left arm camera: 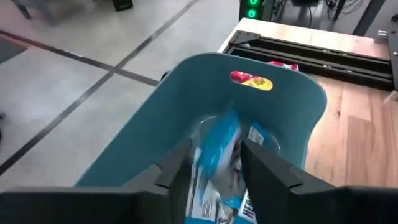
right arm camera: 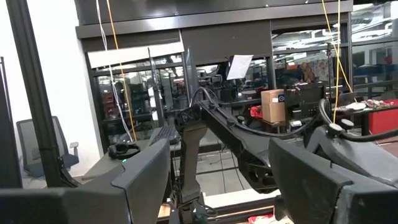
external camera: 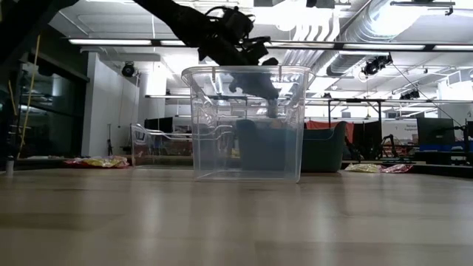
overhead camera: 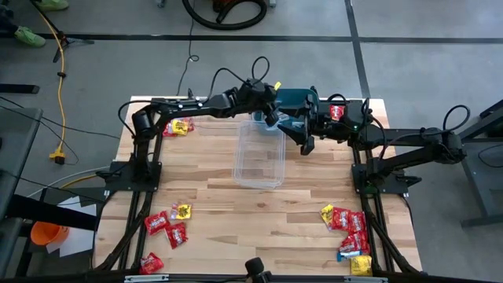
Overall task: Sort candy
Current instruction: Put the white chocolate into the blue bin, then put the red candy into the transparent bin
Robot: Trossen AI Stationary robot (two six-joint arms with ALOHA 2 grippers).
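While the left gripper (left arm camera: 214,171) is hovering over the teal bin (left arm camera: 186,106), fingers parted around a light blue candy (left arm camera: 217,143), right gripper (right arm camera: 217,180) gaping empty beside the clear tub (overhead camera: 259,153).

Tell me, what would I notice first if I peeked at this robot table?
Probably the big clear tub in the middle of the table, with both dark arms meeting just behind it. There the left claw hangs over a teal bin with a light blue candy packet between its fingers. Piles of red and yellow candy sit near the table's corners.
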